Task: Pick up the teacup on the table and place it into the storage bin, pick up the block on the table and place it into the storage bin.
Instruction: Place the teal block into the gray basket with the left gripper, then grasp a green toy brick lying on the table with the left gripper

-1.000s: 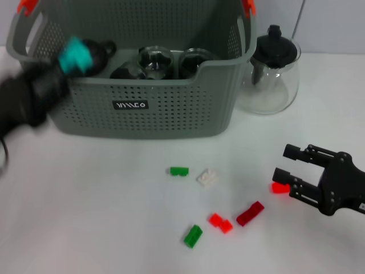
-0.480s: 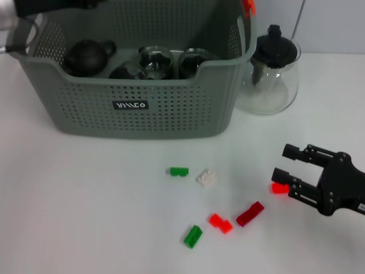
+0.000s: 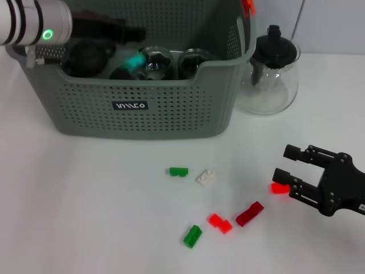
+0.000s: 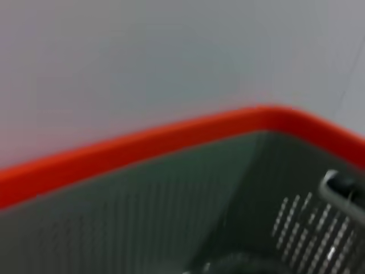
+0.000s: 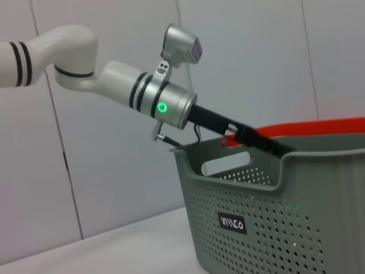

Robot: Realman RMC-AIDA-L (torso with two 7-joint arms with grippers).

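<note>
- Bin [image 3: 148, 108]: grey perforated plastic, orange clip at the far right corner, black label with white lettering on the front wall. It stands at the far left of the table [image 3: 85, 200].
- Bin contents, head view: a dark teapot [image 3: 85, 56] at the left and glass cups [image 3: 155, 61] in the middle and right.
- Left gripper [image 3: 128, 34]: reaches from the left over the bin's interior. A blurred teal block [image 3: 135, 61] shows just below its tip, over the cups. Whether the fingers are closed on it cannot be told.
- Right gripper [image 3: 291, 165]: low over the table at the near right, fingers spread apart, holding nothing. A red block [image 3: 279, 188] lies beside the lower finger.
- Loose blocks on the table: green [image 3: 179, 171], white [image 3: 207, 178], red [image 3: 220, 222], dark red [image 3: 250, 213], green [image 3: 193, 236].
- A glass teapot [image 3: 272, 71] with a black lid stands just right of the bin.
- Right wrist and head views: the white left arm [image 5: 114, 85] with a green light, angled down into the bin [image 5: 296, 211].
- Left wrist view only: the bin's inner wall [image 4: 142, 217] and orange rim [image 4: 171, 140], close up.
</note>
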